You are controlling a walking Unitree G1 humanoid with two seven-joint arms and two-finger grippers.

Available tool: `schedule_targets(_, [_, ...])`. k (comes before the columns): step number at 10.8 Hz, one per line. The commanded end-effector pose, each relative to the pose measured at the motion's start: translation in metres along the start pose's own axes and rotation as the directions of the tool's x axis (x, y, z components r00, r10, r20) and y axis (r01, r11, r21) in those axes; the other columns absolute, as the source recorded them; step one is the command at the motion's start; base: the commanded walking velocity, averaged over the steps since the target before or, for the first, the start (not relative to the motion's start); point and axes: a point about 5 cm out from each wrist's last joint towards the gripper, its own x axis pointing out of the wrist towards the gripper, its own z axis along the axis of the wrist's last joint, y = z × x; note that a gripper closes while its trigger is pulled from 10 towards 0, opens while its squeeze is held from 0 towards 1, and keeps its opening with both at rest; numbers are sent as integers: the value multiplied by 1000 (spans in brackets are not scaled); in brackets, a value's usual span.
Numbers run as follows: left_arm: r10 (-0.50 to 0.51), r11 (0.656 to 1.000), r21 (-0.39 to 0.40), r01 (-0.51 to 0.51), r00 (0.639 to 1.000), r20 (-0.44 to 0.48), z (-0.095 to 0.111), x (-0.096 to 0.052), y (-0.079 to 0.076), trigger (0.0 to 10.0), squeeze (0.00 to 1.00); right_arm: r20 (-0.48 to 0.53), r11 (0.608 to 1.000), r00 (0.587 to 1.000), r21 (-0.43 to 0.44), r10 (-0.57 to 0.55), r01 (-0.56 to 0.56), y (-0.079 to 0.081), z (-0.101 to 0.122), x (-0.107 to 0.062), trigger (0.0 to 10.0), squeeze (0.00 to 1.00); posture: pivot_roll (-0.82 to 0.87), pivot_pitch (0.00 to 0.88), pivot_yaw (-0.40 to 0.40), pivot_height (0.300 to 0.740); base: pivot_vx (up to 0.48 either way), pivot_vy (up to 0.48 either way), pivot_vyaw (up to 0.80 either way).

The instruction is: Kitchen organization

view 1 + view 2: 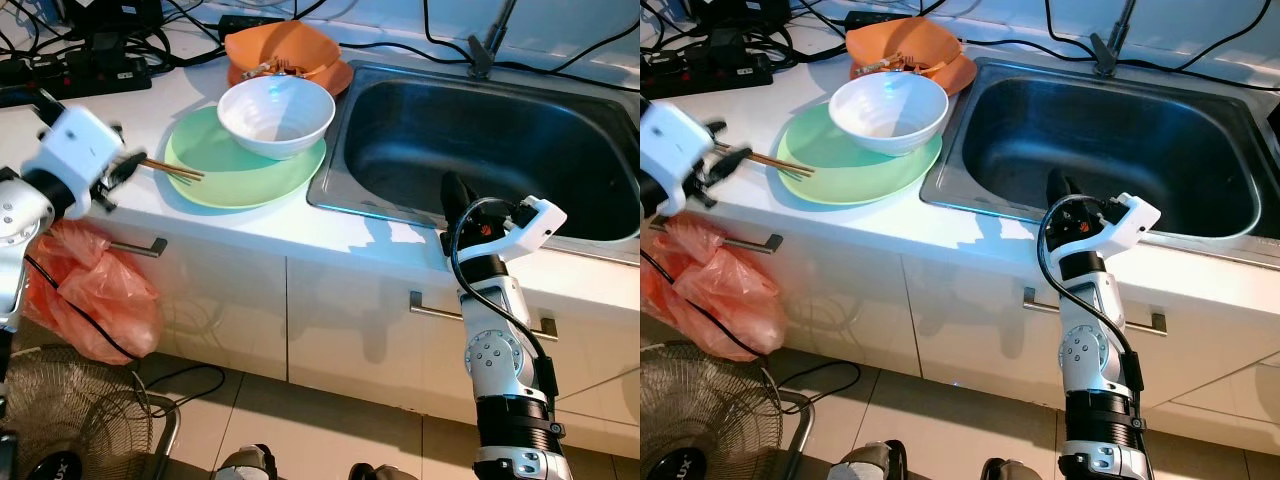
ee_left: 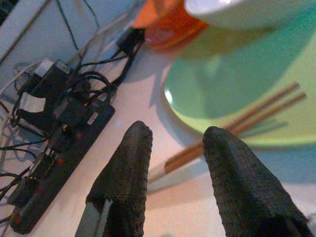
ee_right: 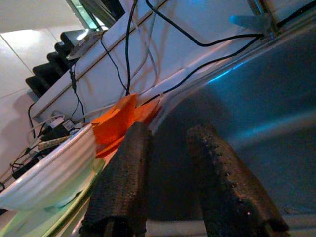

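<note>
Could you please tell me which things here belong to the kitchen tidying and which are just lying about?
Job: chopsticks, white bowl, green plate, orange dishes, sink, left gripper.
Lying about: power strip, cables, orange bag, fan.

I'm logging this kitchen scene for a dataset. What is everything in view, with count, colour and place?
Plate: one, green, on the counter left of the sink.
Bowl: one, white, on the plate.
Chopsticks: one pair, brown, tips on the plate's left rim.
Orange dishes: number unclear, behind the bowl.
Sink: one, steel, set in the counter.
Power strip: one, black, with cables, back left.
Bag: one, orange, hanging on a cabinet handle.
Fan: one, black, on the floor.
Left gripper: open, by the chopsticks' ends.
Right gripper: open, at the sink's front edge.
</note>
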Motion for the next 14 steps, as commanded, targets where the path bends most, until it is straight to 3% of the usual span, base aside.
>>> schedule_targets(1, [-25,999,38,26,999,-31,-3,0,-1,10000,0,-5,1000,1000,-1,-13,13,-2,-2,-1,10000,0,158,119,-20,740,0,0,0])
schedule_targets(6, [-1,980,196,23,994,-112,-8,12,1,10000,0,1,1000,1000,-1,-22,22,-3,-1,-1,10000,0,150,123,-17,740,0,0,0])
schedule_targets(11, [-37,971,231,63,993,-115,-5,29,-7,10000,0,3,999,999,-4,-32,32,-5,0,-2,10000,0,145,130,-16,740,0,0,0])
schedule_targets(14, [-41,950,302,80,990,-133,-2,41,-13,10000,0,3,999,999,-3,-35,35,-5,0,-2,10000,0,141,132,-14,740,0,0,0])
